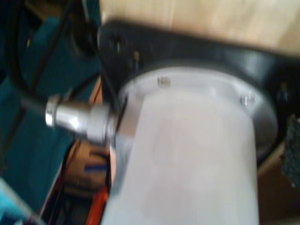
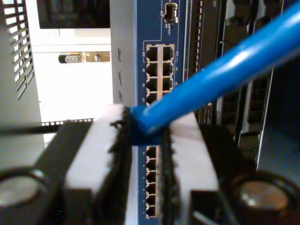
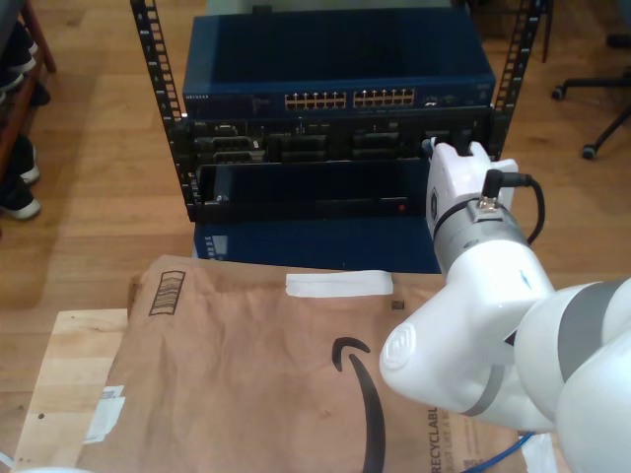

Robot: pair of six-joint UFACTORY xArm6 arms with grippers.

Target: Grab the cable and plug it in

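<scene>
Blue switch (image 2: 159, 56) behind, my second pincer (image 2: 146, 140) clamping cable (image 2: 220, 75)

Blue switch (image 3: 335, 74) in rack (image 3: 153, 79); flat paper bag in front.

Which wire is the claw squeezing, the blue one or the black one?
The thin bright blue cable. My second claw is shut on its end. The thicker black cable just loops beside a white arm, and no claw holds it.
</scene>
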